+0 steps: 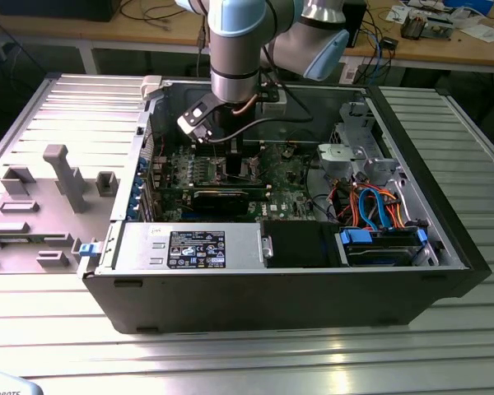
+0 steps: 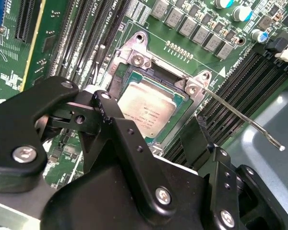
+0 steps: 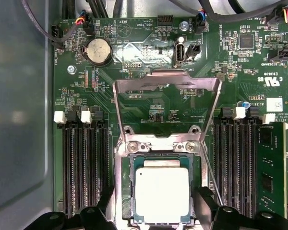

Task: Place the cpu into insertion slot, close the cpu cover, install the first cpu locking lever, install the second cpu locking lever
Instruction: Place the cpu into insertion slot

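Closest to your wrist cameras, the black fingers [image 2: 110,115] stand wide, one on each side of the cpu [image 3: 162,194], with a gap showing between each tip and the chip's edge, so you are holding nothing. Your cpu lies flat in the socket [image 3: 158,144], silver-grey top upward, on the green motherboard [image 3: 77,76]. Just behind it the cpu cover [image 3: 165,79] stands swung up on its hinge, and you can see the board through its square opening. One locking lever [image 2: 245,122] runs as a thin rod from the socket's corner out over the black memory slots [image 3: 84,163] that flank the socket. From the exterior view, your arm [image 1: 235,49] reaches straight down into the open computer case [image 1: 313,288], which lies on its side on the ribbed metal bench [image 1: 230,362].
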`<act>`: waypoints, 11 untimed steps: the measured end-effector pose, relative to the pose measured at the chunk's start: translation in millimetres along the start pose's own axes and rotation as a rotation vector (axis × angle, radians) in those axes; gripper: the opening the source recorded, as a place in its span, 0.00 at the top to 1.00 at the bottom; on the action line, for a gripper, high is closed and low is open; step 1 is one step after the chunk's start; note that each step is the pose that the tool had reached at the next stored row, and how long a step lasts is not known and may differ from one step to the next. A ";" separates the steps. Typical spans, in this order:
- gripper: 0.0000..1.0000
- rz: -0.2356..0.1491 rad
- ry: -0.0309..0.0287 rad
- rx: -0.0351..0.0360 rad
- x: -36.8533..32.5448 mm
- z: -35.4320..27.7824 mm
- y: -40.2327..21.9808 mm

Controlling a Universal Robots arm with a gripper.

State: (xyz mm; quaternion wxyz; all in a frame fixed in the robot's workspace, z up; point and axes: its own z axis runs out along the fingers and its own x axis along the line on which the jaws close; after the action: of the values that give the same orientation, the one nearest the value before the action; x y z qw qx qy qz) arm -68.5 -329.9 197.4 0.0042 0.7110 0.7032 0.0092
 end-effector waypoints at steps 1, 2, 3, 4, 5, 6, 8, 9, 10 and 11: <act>0.25 0.000 0.0000 0.0004 0.0 -1.0 0.0; 0.25 0.000 0.0000 0.0008 0.0 -1.8 0.0; 0.25 0.000 0.0000 0.0010 0.0 -2.5 0.0; 0.25 0.000 0.0000 0.0014 0.0 -3.7 0.1; 0.25 0.000 0.0000 0.0020 0.0 -4.8 0.1; 0.25 0.000 0.0000 0.0026 0.1 -5.9 0.1; 0.25 0.000 0.0001 0.0036 0.1 -7.5 0.1; 0.25 0.000 0.0001 0.0042 0.1 -8.5 0.2; 0.25 0.000 0.0000 0.0052 0.1 -10.0 0.2; 0.25 0.000 0.0002 0.0060 0.1 -10.7 0.2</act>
State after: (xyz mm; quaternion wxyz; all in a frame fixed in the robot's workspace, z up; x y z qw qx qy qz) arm -68.5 -329.8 208.1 0.0020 0.7110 0.7031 0.0072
